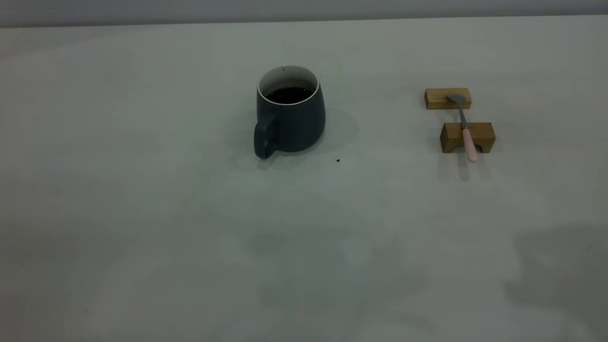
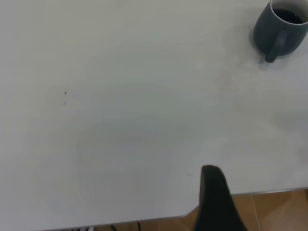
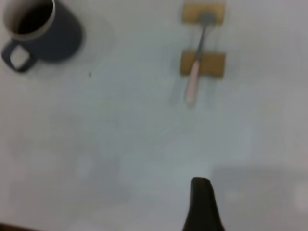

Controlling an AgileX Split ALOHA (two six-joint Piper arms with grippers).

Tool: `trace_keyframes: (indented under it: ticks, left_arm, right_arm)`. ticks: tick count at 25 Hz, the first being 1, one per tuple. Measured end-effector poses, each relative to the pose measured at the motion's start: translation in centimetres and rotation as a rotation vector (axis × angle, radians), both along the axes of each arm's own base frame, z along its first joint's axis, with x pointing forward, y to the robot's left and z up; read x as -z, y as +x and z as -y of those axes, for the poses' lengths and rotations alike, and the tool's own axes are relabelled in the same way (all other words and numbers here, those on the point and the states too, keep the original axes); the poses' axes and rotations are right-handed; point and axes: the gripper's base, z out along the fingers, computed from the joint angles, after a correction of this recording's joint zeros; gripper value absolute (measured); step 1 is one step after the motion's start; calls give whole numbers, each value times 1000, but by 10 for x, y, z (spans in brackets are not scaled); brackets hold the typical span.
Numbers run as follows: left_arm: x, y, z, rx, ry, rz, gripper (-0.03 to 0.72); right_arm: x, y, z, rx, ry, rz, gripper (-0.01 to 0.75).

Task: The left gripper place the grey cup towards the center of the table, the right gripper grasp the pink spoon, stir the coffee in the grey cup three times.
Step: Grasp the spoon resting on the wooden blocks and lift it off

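Hovering well short of the slim pink-handled metal spoon (image 3: 196, 67) on tan wooden blocks (image 1: 467, 137), my right pincer's (image 3: 201, 204) spread I cannot tell.

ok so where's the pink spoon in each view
Exterior view: pink spoon at right, lying across two wooden blocks.
Left wrist view: not in it.
Right wrist view: upper middle, across the same blocks.
Shared landmark: the grey cup, in all three views.
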Motion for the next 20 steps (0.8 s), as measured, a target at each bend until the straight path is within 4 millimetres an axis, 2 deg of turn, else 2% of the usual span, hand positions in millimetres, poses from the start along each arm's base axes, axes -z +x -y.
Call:
trace_keyframes:
  ticks: [9,14,20]
  left_arm:
    - [0,0,0,0,0,0,528]
    - [0,0,0,0,0,0,528]
    - [0,0,0,0,0,0,528]
  right_arm:
    - [51,84,-14,-27,6,-261,584]
    - [94,122,-32,-62,-10,-365,582]
    - [133,163,-38,-8,5,-425,582]
